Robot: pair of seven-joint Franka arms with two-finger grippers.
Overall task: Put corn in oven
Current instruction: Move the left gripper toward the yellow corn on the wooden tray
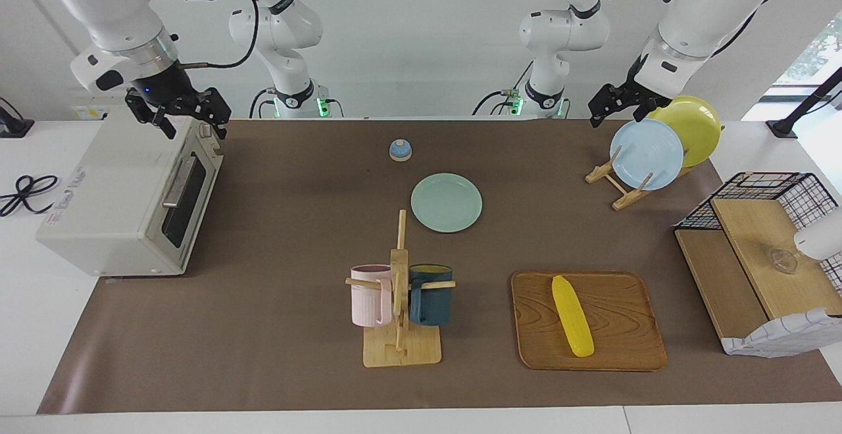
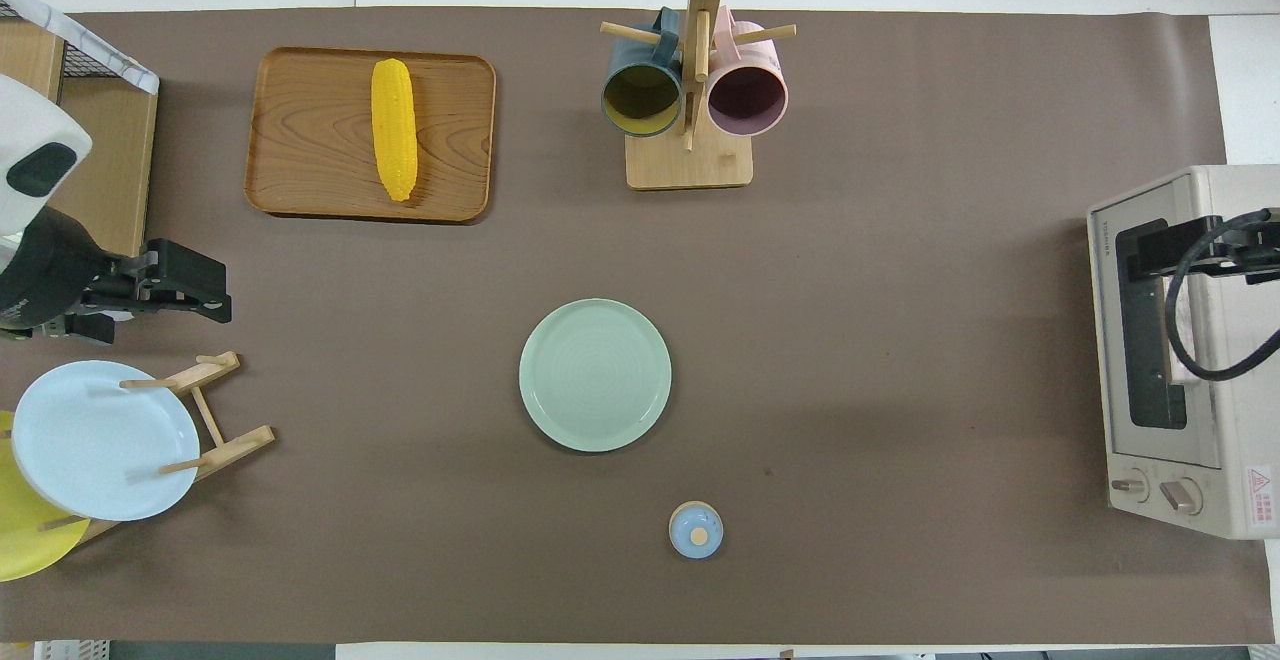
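While both arms hang up in the air with nothing held, the layout reads as follows.
right gripper [image 1: 179, 113]: fingers spread, empty, over the top of the oven [image 1: 112, 204] near its door edge.
left gripper [image 1: 621, 106]: fingers spread, empty, over the brown mat by the plate rack [image 1: 618, 187], high up and to one side of the light blue plate [image 1: 646, 154].
corn [image 1: 571, 315]: lies flat on the wooden tray [image 1: 618, 329], well apart from both grippers; farther from the robots than the left gripper, toward the left arm's end of the surface [image 1: 276, 237]. Long axis runs roughly away from the robots.
oven: directly under the right gripper, at the right arm's end; closed dark glass door with bar handle faces the middle of the surface; two knobs at the end nearer the robots.
wooden tray: carries the corn alone, well apart from the oven.
plate rack: nearer the robots than the left gripper, holds the light blue plate and a yellow plate [image 1: 694, 125] upright.
green plate [image 1: 446, 202]: flat mid-surface, between the two grippers.
small blue bell [image 1: 400, 150]: nearer the robots than the green plate.
mug tree [image 1: 399, 289]: farther from the robots than the green plate; pink mug [image 1: 370, 296] and dark blue mug [image 1: 431, 296] hang on it.
wire basket shelf [image 1: 763, 250]: at the left arm's end beside the tray, with a checked cloth [image 1: 783, 335] at its corner.
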